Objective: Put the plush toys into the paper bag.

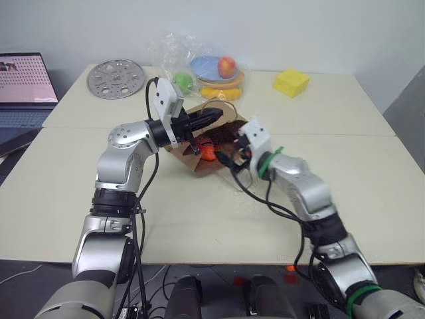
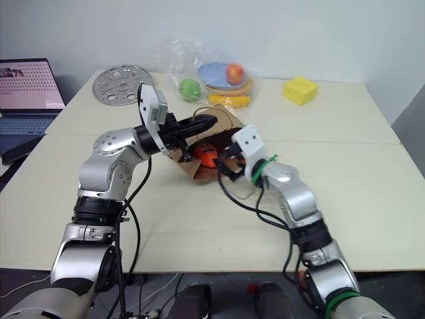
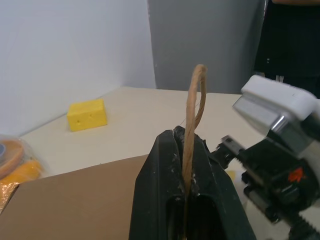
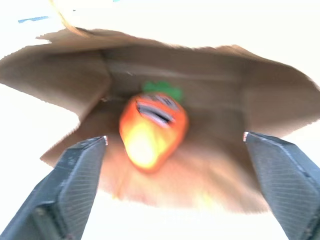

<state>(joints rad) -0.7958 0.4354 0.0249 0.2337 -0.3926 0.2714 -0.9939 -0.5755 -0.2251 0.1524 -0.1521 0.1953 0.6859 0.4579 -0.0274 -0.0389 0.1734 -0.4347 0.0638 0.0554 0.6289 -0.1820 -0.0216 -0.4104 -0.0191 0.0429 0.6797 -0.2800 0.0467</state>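
Carrot plush (image 4: 152,131) lies inside paper bag (image 4: 210,75) on the table, just beyond right gripper (image 4: 175,185), whose fingers stand wide apart, released. Left gripper (image 3: 187,165) clenched on bag's handle (image 3: 195,115)

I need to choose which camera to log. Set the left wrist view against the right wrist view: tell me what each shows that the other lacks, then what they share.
Left wrist view alone: the left gripper shut on the bag's handle, the yellow block on the table, and the right gripper's white camera housing.

Right wrist view alone: the orange carrot toy lying inside the bag's open mouth, between the right gripper's wide-open fingers.

Both: the brown paper bag.
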